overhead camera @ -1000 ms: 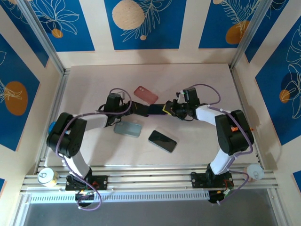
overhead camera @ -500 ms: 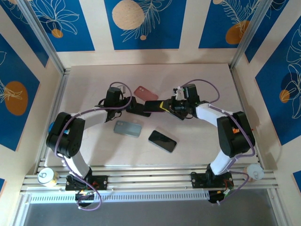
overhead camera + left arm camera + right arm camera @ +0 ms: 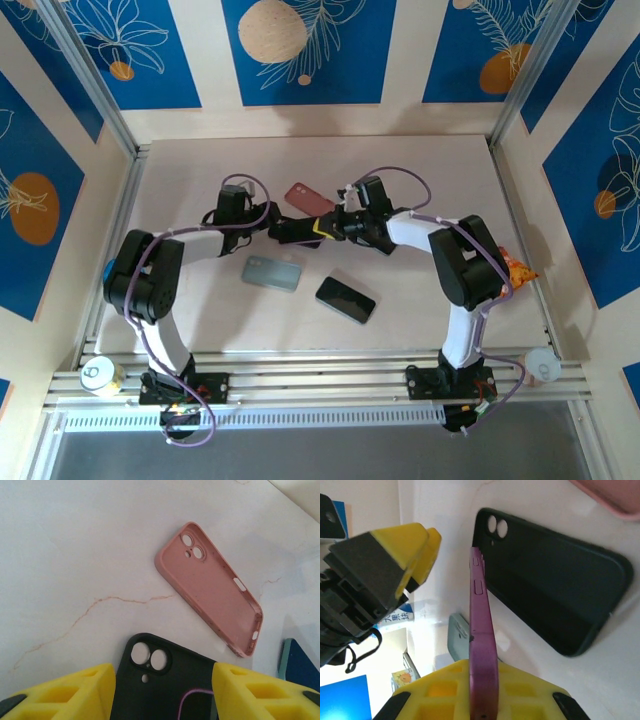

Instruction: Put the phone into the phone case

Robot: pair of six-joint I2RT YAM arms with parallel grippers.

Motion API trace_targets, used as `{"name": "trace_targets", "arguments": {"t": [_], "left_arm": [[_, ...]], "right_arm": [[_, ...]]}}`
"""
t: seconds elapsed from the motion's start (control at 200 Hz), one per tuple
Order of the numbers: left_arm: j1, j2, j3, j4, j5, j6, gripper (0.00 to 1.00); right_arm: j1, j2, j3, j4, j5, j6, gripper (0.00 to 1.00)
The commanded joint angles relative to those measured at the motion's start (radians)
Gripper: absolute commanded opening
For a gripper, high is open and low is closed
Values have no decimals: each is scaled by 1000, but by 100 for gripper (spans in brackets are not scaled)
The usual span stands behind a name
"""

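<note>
Mid-table, the right gripper (image 3: 484, 666) pinches the purple phone (image 3: 481, 605) by its two faces. It holds the phone on edge, side buttons up, at the rim of the black case (image 3: 555, 585), which lies open side up on the table (image 3: 75, 540).

That narrow pinch at the near end looks like the weak point. If the far corner catches on the case's rim, the phone could pivot or slide out of the fingers. The case may also skid: the left gripper (image 3: 164, 680) has its fingers open above the table and is not holding it. Lowered on edge like this, the phone would likely wedge rather than seat, so it seems to need rolling flat first.

The phone's long axis runs away from the right wrist, roughly toward the left gripper. Its far end reaches the end of the case with the camera cutouts, though whether the two touch cannot be told. Just beyond lies a pink case (image 3: 210, 587), also open side up and close enough to be knocked.
</note>
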Motion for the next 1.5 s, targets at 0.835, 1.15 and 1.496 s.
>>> {"name": "trace_targets", "arguments": {"t": [0.835, 1.15, 1.496], "left_arm": [[8, 153, -3, 181, 59, -55, 54], [7, 158, -37, 236, 94, -91, 54], [6, 163, -54, 253, 105, -107, 54]], "right_arm": [[-21, 143, 71, 154, -35, 154, 0], [-11, 168, 86, 133, -7, 152, 0], [2, 210, 117, 134, 12, 165, 0]]}}
